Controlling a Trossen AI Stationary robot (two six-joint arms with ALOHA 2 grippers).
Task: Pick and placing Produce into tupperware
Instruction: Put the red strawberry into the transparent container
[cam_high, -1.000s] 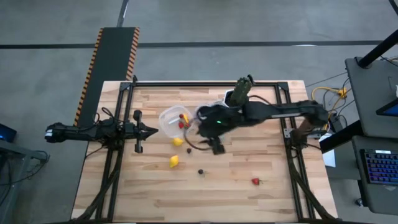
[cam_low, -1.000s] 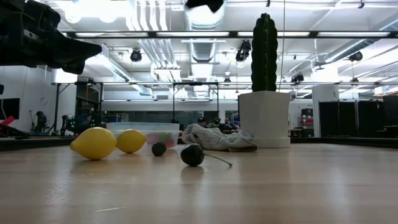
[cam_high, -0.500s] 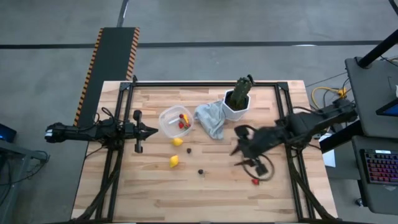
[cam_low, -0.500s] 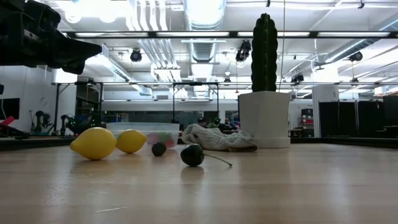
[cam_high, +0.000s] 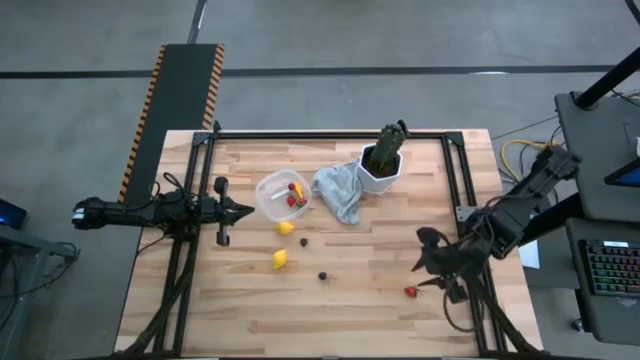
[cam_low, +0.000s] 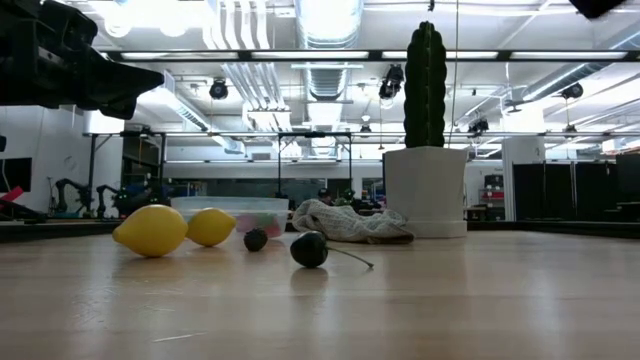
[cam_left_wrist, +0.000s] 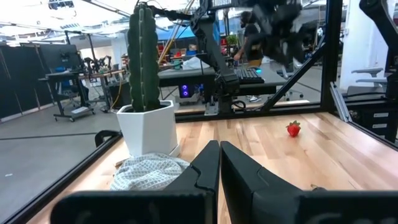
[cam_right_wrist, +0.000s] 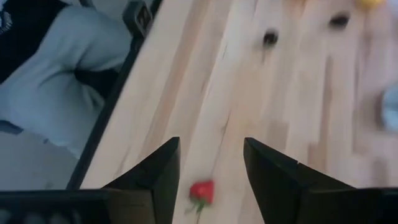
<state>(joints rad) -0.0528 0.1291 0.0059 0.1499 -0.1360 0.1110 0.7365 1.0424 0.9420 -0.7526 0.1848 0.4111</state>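
The clear tupperware (cam_high: 279, 196) stands left of centre with red pieces and one thin yellow-orange piece inside. Two lemons (cam_high: 286, 228) (cam_high: 280, 260) and two dark pieces (cam_high: 304, 241) (cam_high: 323, 276) lie on the wood near it. A red strawberry (cam_high: 410, 291) lies alone toward the near right. My right gripper (cam_high: 422, 255) hovers part open, high above the table and to the strawberry's right; in the right wrist view the strawberry (cam_right_wrist: 201, 191) shows between the two spread fingers (cam_right_wrist: 210, 143). My left gripper (cam_high: 245, 210) waits shut, left of the tupperware, also seen in its wrist view (cam_left_wrist: 219, 149).
A grey cloth (cam_high: 338, 192) lies beside the white hexagonal pot with the cactus (cam_high: 382, 163) at the far middle. Black frame rails (cam_high: 470, 290) run along the table's sides. A person's grey and black clothing (cam_right_wrist: 56, 74) shows beyond the table's edge.
My right arm has swung fast from above the tupperware and cloth toward the table's right and near edge, ending to the right of the lone strawberry. The cloth, which the arm covered, shows again. The produce and the tupperware have stayed where they were.
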